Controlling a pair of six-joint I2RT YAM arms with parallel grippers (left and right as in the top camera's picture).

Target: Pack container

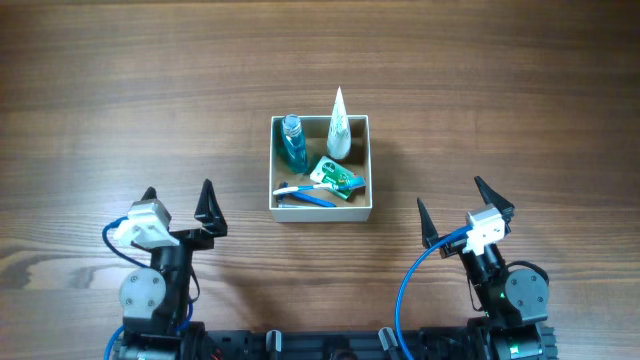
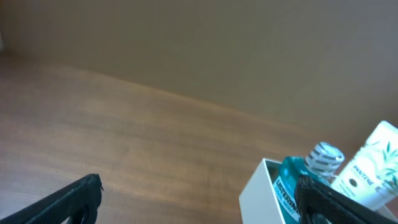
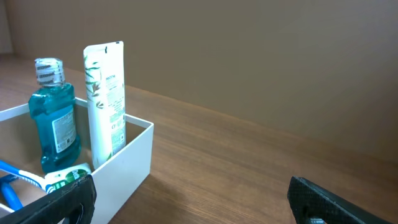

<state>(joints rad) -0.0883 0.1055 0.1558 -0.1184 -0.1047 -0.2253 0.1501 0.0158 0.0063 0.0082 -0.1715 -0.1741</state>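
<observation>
The container [image 1: 361, 208] is a white-walled square box in the middle of the wooden table. Inside stand a blue mouthwash bottle [image 1: 292, 142] and a white tube [image 1: 339, 125], with a green-and-white toothpaste tube [image 1: 334, 175] and a blue toothbrush [image 1: 305, 194] lying at the front. My left gripper [image 1: 178, 200] is open and empty, left of and nearer than the box. My right gripper [image 1: 450, 205] is open and empty, right of the box. The left wrist view shows the box corner [image 2: 258, 193] and the bottle [image 2: 292, 186]. The right wrist view shows the box wall [image 3: 127, 158], bottle [image 3: 55, 124] and tube [image 3: 106, 99].
Bare wooden tabletop [image 1: 120, 90] surrounds the box on all sides. Blue cables run from both arm bases at the near edge.
</observation>
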